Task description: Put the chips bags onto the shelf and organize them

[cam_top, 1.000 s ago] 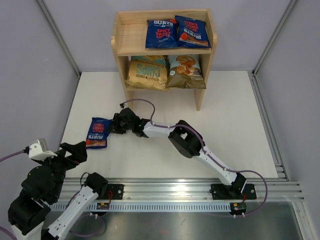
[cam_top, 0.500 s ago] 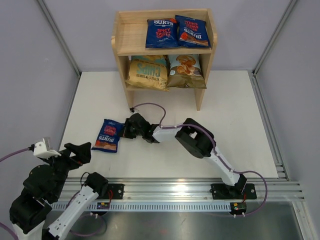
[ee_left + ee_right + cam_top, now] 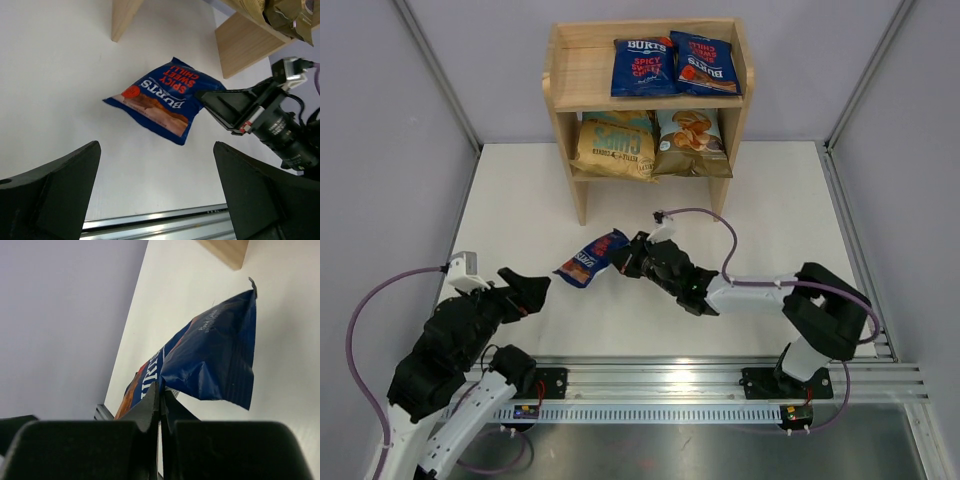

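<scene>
A dark-blue Burts chips bag (image 3: 586, 262) (image 3: 165, 100) (image 3: 210, 365) hangs tilted well above the table, in front of the shelf's left leg. My right gripper (image 3: 623, 256) (image 3: 161, 392) is shut on its right edge. My left gripper (image 3: 534, 289) (image 3: 156, 145) stands open, to the bag's left, with nothing between its fingers. The wooden shelf (image 3: 582, 75) stands at the back. Two more Burts bags (image 3: 643, 66) (image 3: 706, 62) lie on its top tier. The tan-and-teal bag (image 3: 615, 148) and the cassava bag (image 3: 690, 142) sit on the lower tier.
An aluminium rail (image 3: 670, 385) runs along the near table edge. Grey enclosure walls stand on both sides and behind. The right arm's purple cable (image 3: 705, 214) loops over the table in front of the shelf. The shelf legs (image 3: 122, 17) reach the table near the held bag.
My right gripper closed on the blue bag, lifted it and drew it rightward from the table's left. The right arm folded back to the right. My left arm shifted right and stayed open.
</scene>
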You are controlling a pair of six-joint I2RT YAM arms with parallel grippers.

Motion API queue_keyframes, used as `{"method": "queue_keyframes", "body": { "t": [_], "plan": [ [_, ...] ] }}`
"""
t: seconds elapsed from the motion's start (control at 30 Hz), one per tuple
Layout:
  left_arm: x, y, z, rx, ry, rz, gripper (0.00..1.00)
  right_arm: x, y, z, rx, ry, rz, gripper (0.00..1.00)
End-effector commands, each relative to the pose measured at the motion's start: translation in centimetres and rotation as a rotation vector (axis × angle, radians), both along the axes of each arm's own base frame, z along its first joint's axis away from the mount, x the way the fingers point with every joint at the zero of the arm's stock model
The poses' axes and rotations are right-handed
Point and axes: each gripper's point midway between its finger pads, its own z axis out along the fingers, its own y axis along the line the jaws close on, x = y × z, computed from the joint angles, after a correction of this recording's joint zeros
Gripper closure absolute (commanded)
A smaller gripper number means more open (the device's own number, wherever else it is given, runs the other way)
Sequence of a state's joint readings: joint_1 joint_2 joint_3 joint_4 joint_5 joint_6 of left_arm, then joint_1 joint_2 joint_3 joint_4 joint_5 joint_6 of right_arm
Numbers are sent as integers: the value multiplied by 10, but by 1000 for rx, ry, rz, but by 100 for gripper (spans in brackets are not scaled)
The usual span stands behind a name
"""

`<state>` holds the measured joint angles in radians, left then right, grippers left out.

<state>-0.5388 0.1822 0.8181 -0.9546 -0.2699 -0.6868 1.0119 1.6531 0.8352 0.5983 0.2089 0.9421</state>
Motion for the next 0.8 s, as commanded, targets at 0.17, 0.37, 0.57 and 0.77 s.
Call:
{"method": "queue_keyframes", "body": {
  "t": [0.17, 0.37, 0.57, 0.77],
  "plan": [
    [36, -79, -2, -450, 121, -91, 1, 0, -88, 80, 73, -239, -240, 100],
    [57, -123, -4, -727, 156, -187, 1, -14, -128, 108, 117, -332, -288, 100],
    [75, -138, -6, -886, 148, -191, 1, -27, -144, 125, 132, -398, -270, 100],
    [76, -171, 18, -963, 136, -278, 1, -31, -153, 130, 119, -426, -274, 100]
  ]
}}
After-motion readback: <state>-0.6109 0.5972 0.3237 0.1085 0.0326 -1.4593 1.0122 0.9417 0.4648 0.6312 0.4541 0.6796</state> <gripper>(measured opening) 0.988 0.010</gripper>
